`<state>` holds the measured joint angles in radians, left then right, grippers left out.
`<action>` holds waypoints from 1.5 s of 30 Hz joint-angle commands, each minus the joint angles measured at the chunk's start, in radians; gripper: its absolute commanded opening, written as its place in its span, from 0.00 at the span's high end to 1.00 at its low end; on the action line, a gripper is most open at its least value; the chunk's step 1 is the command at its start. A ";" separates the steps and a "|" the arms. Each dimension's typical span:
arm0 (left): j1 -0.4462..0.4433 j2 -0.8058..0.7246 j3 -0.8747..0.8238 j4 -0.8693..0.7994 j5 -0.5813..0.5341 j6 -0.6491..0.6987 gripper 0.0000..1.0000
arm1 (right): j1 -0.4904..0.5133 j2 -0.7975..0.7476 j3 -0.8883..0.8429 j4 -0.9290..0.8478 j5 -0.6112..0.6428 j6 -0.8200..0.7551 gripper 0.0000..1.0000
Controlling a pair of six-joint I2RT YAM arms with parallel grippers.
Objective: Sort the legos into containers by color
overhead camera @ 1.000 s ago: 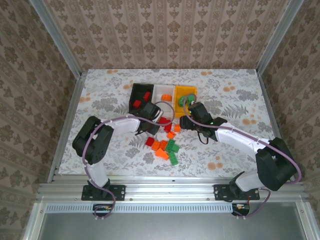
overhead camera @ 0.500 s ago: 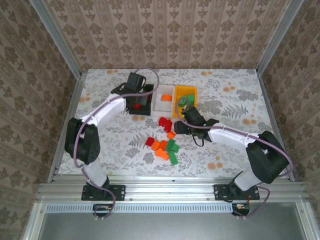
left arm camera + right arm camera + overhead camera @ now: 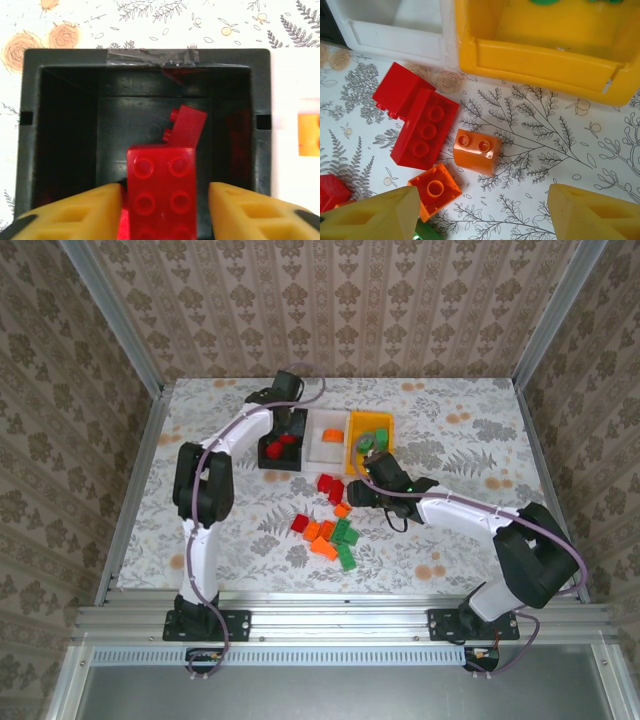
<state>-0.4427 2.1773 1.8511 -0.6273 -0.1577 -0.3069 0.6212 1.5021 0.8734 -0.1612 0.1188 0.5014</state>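
The black container (image 3: 60,125) lies under my left gripper (image 3: 165,194), which is open. A long red lego (image 3: 160,190) sits between its yellow fingers (image 3: 75,210), with a clear gap to the right one; another red lego (image 3: 187,125) lies behind it. From above, my left gripper (image 3: 284,430) hangs over the black container (image 3: 272,420). My right gripper (image 3: 480,215) stands open and empty over the table, near an orange sloped lego (image 3: 476,150) and an upturned orange lego (image 3: 436,190). Red legos (image 3: 425,130) lie to the left. The right gripper (image 3: 360,490) hovers beside the loose pile (image 3: 330,530).
The white container (image 3: 318,450) holds an orange lego (image 3: 331,433); the yellow container (image 3: 355,455) holds green legos (image 3: 372,440). All three stand side by side at mid-table. Yellow container wall (image 3: 540,55) and white container (image 3: 395,30) are just ahead of the right gripper.
My left arm swung from the pile up to the black container carrying the red lego, and its jaws have now opened. The right gripper barely moved, staying near the yellow container.
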 commanded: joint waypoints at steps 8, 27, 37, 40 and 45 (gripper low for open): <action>-0.088 -0.365 -0.282 0.031 -0.003 0.000 0.19 | 0.005 -0.052 -0.009 -0.003 0.010 0.000 0.30; -0.369 -0.719 -1.004 0.151 0.043 -0.164 0.36 | 0.006 -0.036 -0.006 -0.003 0.021 -0.001 0.30; -0.358 -0.605 -0.980 0.196 0.035 -0.150 0.40 | 0.008 -0.037 -0.007 -0.006 0.033 -0.005 0.30; -0.343 -0.613 -0.992 0.207 0.032 -0.154 0.42 | 0.008 -0.037 -0.007 -0.006 0.033 -0.004 0.30; -0.290 -0.644 -1.043 0.256 0.074 -0.151 0.45 | 0.009 -0.031 -0.004 -0.006 0.030 -0.005 0.30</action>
<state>-0.7628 1.5520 0.8391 -0.3923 -0.1032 -0.4530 0.6228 1.4551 0.8730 -0.1604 0.1265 0.5011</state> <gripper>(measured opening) 0.550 0.695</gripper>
